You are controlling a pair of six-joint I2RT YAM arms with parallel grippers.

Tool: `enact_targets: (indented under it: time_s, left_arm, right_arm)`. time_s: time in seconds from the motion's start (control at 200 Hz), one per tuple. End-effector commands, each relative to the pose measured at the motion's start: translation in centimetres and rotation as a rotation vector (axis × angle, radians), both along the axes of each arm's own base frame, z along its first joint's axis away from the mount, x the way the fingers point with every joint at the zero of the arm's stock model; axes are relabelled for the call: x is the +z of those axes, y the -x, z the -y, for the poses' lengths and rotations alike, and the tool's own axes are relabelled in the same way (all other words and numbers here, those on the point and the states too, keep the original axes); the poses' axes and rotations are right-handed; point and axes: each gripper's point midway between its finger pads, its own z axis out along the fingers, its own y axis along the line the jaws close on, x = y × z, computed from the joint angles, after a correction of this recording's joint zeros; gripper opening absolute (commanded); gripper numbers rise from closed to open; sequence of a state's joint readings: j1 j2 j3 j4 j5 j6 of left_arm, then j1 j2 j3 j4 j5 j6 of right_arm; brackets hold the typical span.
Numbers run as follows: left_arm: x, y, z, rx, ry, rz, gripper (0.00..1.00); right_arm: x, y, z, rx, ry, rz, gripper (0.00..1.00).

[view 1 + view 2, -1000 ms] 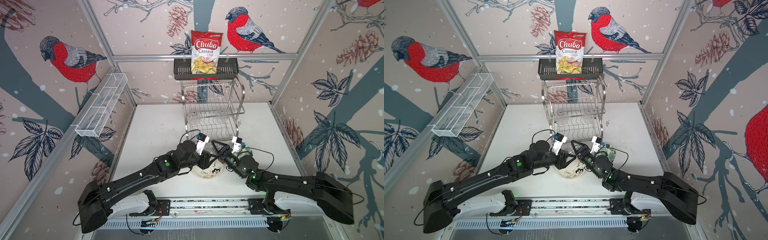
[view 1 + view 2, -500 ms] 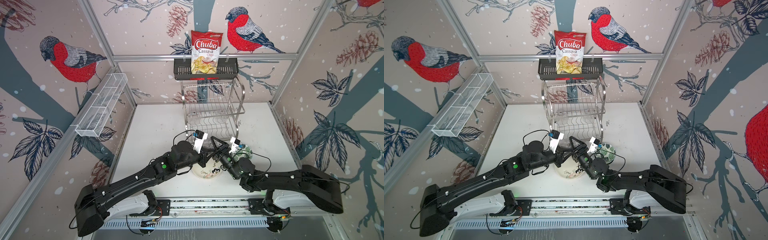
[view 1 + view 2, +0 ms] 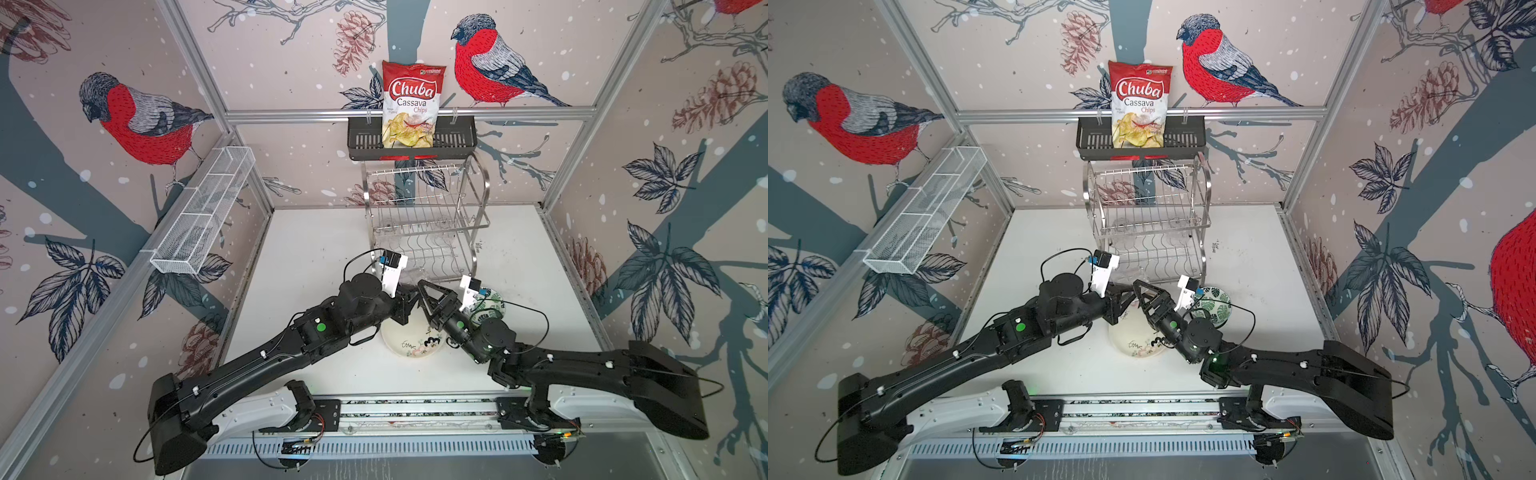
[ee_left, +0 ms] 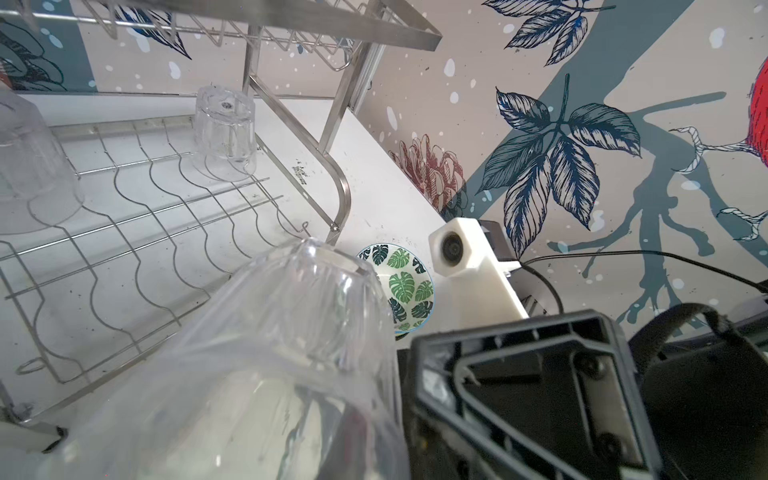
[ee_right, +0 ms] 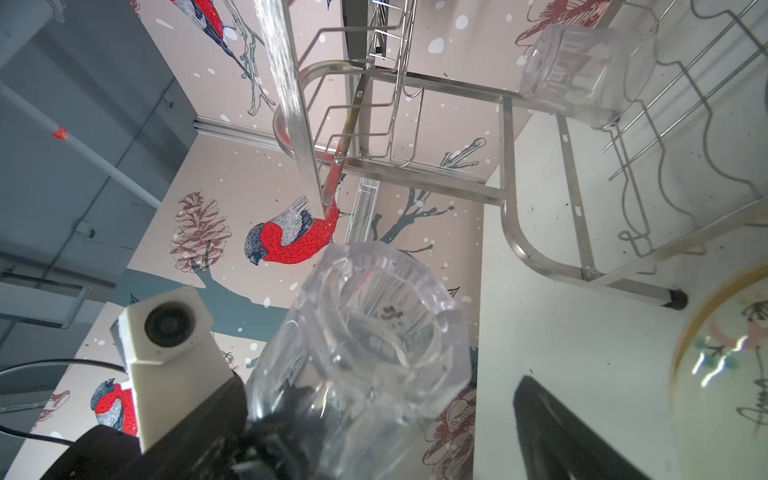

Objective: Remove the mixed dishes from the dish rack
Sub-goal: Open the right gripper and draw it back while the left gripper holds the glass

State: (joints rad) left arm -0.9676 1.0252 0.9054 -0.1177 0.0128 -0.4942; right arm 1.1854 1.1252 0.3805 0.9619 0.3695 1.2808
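In front of the chrome dish rack (image 3: 428, 216) (image 3: 1148, 220) the two grippers meet over a clear glass tumbler (image 4: 291, 332) (image 5: 374, 340). My left gripper (image 3: 409, 296) (image 4: 349, 444) is shut on the tumbler's wall and shows only as a dark shape through the glass. Around the same tumbler my right gripper (image 3: 424, 291) (image 5: 395, 449) stands open, its fingers (image 5: 552, 436) apart from the glass. Two more tumblers (image 4: 224, 129) (image 4: 29, 166) stand upside down on the rack's lower tier. A cream floral plate (image 3: 411, 340) (image 5: 727, 365) and a green-leaf bowl (image 3: 492, 305) (image 4: 405, 286) sit on the table.
A chips bag (image 3: 411, 104) stands in a black slotted basket (image 3: 411, 141) on the back rail above the rack. A long white mesh tray (image 3: 203, 216) hangs on the left wall. The white tabletop (image 3: 316, 249) stretches to either side of the rack.
My left gripper has shut on the tumbler and my right gripper has opened wide around it. Both grippers have risen slightly.
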Motion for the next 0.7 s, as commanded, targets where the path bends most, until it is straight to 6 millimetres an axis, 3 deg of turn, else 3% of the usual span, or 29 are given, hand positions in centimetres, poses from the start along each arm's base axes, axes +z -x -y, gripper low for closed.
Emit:
enact_targets:
  time_s: [0.0,0.07,0.11,0.14,0.43,0.695]
  left_arm:
    - [1.1,-0.3,0.0,-0.003,-0.022,0.044,0.0]
    - [1.2,-0.2,0.4,-0.024,-0.047,0.037,0.0]
    - [0.3,0.0,0.5,-0.041,-0.082,0.02,0.0]
    - [1.2,0.0,0.9,-0.056,-0.082,0.024,0.0]
    - [-1.7,1.1,2.8,-0.192,-0.276,-0.084,0.0]
    - [-3.9,2.8,4.9,-0.299,-0.399,-0.17,0.0]
  right_arm:
    - [-2.2,-0.3,1.3,-0.055,0.164,0.001,0.99]
    - [-2.4,-0.5,2.8,-0.101,0.213,-0.002,0.99]
    - [-2.5,-0.6,3.7,-0.13,0.24,-0.008,0.99]
    - [-2.7,-0.6,4.5,-0.148,0.258,-0.013,0.99]
    - [-3.6,-0.3,11.5,-0.307,0.264,-0.047,0.99]
    - [-3.8,-0.1,15.0,-0.391,0.241,-0.057,0.99]
